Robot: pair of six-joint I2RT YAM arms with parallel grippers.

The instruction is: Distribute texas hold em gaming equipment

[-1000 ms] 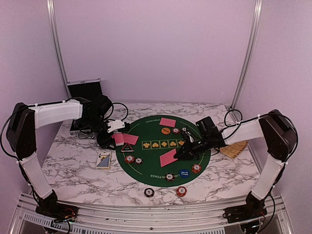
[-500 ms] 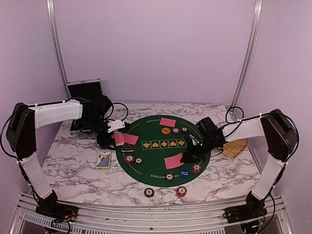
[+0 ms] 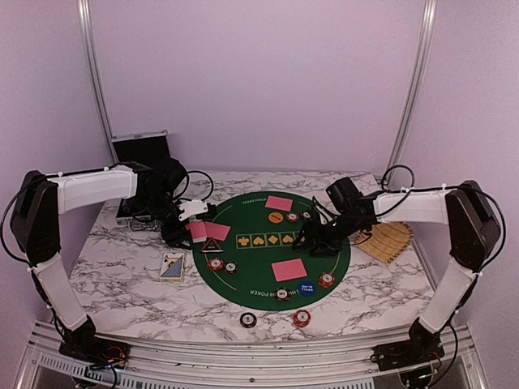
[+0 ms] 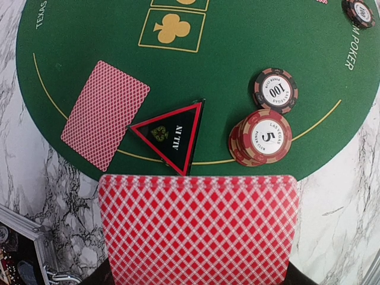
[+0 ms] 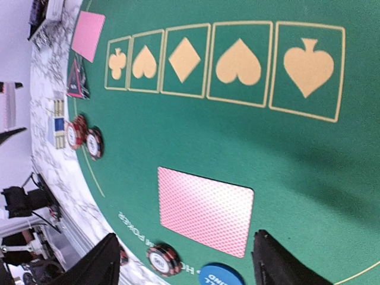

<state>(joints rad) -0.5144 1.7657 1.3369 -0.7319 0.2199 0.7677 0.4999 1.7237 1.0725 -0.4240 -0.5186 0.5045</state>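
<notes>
The left gripper (image 3: 182, 229) is clenched on a held deck of cards, pink back up, above the left rim of the green mat (image 3: 251, 279). In the wrist view the deck hides nearly all of its fingers. The right gripper (image 3: 315, 241) hangs over the mat's right half with its jaws apart and empty. A card (image 5: 205, 211) lies flat on the felt, below and between its fingers (image 5: 276, 261).

Two more lie face down, a left card (image 4: 105, 114) beside the held deck and a far card (image 3: 278, 203), so four pink backs in all. One black triangular marker (image 4: 172, 133) sits at the left rim, just beside a chip pile (image 4: 261, 136).

Chips show at eight spots, two of them off the mat on the near marble table (image 3: 122, 284). There is one orange button (image 3: 276, 217) and one blue button (image 3: 306, 287). The mat's middle lies open.

The case (image 3: 142, 150) at far left is partly behind the arm. I cannot identify a tan fan-shaped thing (image 3: 389, 239) right of the mat.
</notes>
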